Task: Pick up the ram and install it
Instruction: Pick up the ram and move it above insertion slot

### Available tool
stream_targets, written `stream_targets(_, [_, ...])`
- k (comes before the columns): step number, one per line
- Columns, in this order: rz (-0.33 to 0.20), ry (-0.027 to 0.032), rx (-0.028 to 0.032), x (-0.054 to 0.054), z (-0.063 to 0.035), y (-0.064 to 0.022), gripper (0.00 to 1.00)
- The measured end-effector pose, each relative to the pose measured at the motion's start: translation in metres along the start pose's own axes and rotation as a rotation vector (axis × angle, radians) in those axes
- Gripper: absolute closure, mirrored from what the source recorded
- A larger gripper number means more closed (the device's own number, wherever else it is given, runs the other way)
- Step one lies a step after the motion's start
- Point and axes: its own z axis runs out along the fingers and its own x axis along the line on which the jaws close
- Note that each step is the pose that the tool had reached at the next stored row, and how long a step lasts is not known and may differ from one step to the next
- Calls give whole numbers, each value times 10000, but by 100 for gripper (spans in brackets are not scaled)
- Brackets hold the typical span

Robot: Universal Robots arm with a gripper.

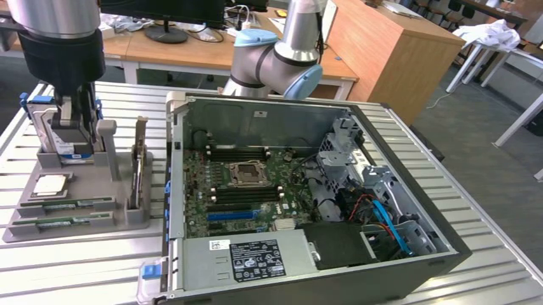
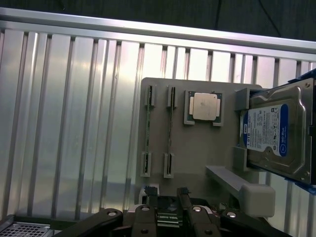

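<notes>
a slatted aluminium table (image 1: pixel 76 273) carries an open black computer case (image 1: pixel 254 121). inside it lie a green motherboard (image 1: pixel 246 190) and a boxy power supply (image 1: pixel 246 257) with a white label. to the exterior view's left of the case sits a matte grey moulded holder (image 1: pixel 127 216).

the arm's gripper (image 1: pixel 76 136) hangs over the ram sticks in that holder, well to the side of an upright hard drive (image 1: pixel 41 121), a shiny metal slab with a blue and white label. the wrist view shows the dark jointed claw (image 2: pixel 167 192) spread apart with nothing between the tips.

a thin expansion card (image 1: pixel 138 162) stands on edge in the holder, between the other parts and the case.

the ram (image 1: pixel 68 204) stands on edge in a holder slot, well clear of the claw: a long narrow green stick, seen edge-on from the wrist (image 2: pixel 170 123). a second ram stick (image 1: pixel 63 221) stands parallel just beside it. a square processor (image 1: pixel 49 185) with a pale metal lid sits between the sticks and the drive.
</notes>
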Motion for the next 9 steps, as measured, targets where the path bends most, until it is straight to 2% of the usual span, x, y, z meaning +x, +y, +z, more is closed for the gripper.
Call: stream_targets(9, [0, 1, 0, 0, 18, -1, 70])
